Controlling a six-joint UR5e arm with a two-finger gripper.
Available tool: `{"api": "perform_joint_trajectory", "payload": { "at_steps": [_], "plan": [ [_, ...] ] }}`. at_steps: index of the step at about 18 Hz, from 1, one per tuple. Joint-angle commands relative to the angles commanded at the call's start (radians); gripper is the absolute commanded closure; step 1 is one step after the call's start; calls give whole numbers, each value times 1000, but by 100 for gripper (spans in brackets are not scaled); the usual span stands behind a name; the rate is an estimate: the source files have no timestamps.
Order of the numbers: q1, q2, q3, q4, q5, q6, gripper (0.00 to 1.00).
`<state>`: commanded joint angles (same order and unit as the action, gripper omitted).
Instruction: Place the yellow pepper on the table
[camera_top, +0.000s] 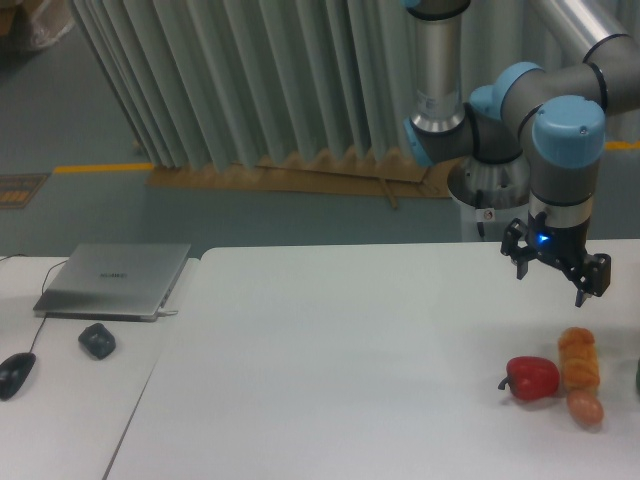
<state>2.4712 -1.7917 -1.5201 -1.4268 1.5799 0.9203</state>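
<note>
You have one gripper (553, 276) at the right of the frame, its two fingers spread apart and holding nothing, hanging above the table (330, 360). Below it at lower right lie one red pepper (532, 377), one orange-brown lumpy item (579, 360) and one small pinkish-orange piece (585, 407). The yellow pepper isn't visible. At left you see one closed laptop (115, 280), one mouse (14, 374) and one dark object (97, 340).

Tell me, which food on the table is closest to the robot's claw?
The orange bumpy food, right under the gripper. The red pepper sits further left, and the small smooth orange piece lies lower down, further away.
</note>
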Motion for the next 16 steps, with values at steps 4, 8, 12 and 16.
{"api": "perform_joint_trajectory", "payload": {
  "at_steps": [4,8,12,16],
  "plan": [
    [0,0,0,0,2,0,0],
    [0,2,0,0,3,0,0],
    [8,2,15,0,8,20,0],
    [15,2,15,-1,9,45,0]
  ]
}}
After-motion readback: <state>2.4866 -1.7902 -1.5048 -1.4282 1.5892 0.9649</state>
